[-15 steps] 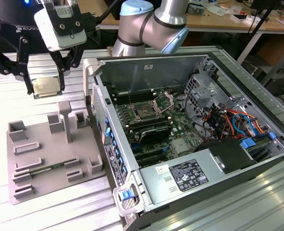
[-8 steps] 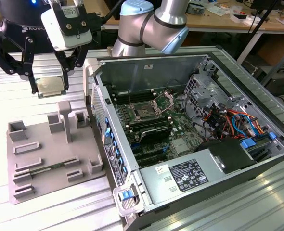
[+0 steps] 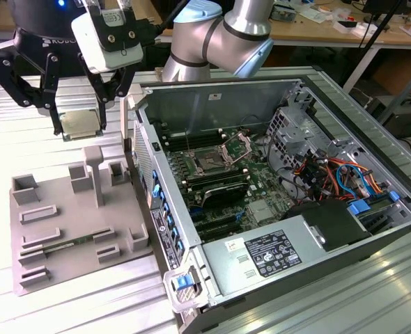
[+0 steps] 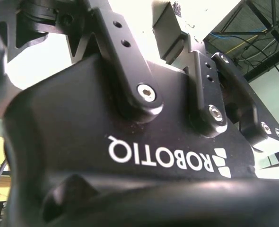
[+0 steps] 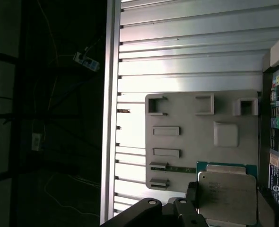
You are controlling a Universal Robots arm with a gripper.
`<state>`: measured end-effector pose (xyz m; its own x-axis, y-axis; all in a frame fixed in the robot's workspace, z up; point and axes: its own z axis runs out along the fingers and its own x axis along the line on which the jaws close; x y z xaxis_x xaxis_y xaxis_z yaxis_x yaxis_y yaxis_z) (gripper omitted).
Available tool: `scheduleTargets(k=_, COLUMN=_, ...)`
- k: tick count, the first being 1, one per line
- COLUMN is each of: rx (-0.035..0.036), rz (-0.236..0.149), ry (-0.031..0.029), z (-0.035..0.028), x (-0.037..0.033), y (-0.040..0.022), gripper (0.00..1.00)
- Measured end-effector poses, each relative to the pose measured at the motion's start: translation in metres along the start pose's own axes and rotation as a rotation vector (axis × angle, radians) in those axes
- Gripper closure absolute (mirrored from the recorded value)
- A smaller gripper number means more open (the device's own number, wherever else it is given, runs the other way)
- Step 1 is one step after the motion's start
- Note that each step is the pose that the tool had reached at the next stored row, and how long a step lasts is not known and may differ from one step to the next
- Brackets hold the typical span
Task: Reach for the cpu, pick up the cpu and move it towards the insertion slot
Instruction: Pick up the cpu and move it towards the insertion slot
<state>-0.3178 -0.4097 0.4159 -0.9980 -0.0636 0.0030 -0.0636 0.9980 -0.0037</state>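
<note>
The cpu (image 3: 79, 124), a flat silvery square with a thin green rim, hangs in the air over the far edge of the grey fixture plate (image 3: 66, 229). My gripper (image 3: 79, 129) is shut on the cpu, one black finger on each side of it. The first wrist view has the cpu (image 5: 227, 191) close up between the fingers (image 5: 191, 195), with the fixture plate (image 5: 187, 137) well beyond it. The insertion slot (image 3: 209, 162) sits on the green board inside the open computer case, off to the exterior view's right of the gripper. Its metal bracket (image 3: 237, 145) stands hinged up.
The case's raised side wall (image 3: 146, 174) stands between the gripper and the board. A memory stick (image 3: 63, 245) lies in the fixture plate, which also carries an upright post (image 3: 94, 170). Inside the case are black memory slots (image 3: 219, 191), a power supply (image 3: 275, 254) and coloured cables (image 3: 331, 174). Everything rests on a slatted aluminium table (image 3: 66, 306).
</note>
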Motion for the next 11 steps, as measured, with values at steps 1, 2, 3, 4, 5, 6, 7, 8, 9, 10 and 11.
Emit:
scheduleTargets(k=1, rx=0.0, rz=0.0, ry=0.0, z=0.0, x=-0.0007, y=-0.0001, gripper=0.46)
scheduleTargets(k=2, rx=0.0, rz=0.0, ry=0.0, z=0.0, x=-0.0013, y=-0.0001, gripper=0.46)
scheduleTargets(k=3, rx=0.0, rz=0.0, ry=0.0, z=0.0, x=-0.002, y=-0.0001, gripper=0.46)
scheduleTargets(k=4, rx=0.0, rz=0.0, ry=0.0, z=0.0, x=-0.003, y=-0.0002, gripper=0.46)
scheduleTargets(k=5, rx=0.0, rz=0.0, ry=0.0, z=0.0, x=-0.0038, y=-0.0002, gripper=0.46)
scheduleTargets(k=6, rx=0.0, rz=0.0, ry=0.0, z=0.0, x=-0.0044, y=-0.0003, gripper=0.46)
scheduleTargets(k=7, rx=0.0, rz=0.0, ry=0.0, z=0.0, x=-0.005, y=-0.0003, gripper=0.46)
scheduleTargets(k=8, rx=0.0, rz=0.0, ry=0.0, z=0.0, x=-0.0056, y=-0.0004, gripper=0.46)
scheduleTargets(k=9, rx=0.0, rz=0.0, ry=0.0, z=0.0, x=-0.0065, y=-0.0004, gripper=0.46)
scheduleTargets(k=10, rx=-0.0001, rz=0.0, ry=-0.0001, z=0.0, x=-0.0069, y=-0.0005, gripper=0.46)
scheduleTargets(k=11, rx=0.0, rz=0.0, ry=0.0, z=0.0, x=-0.0078, y=-0.0005, gripper=0.46)
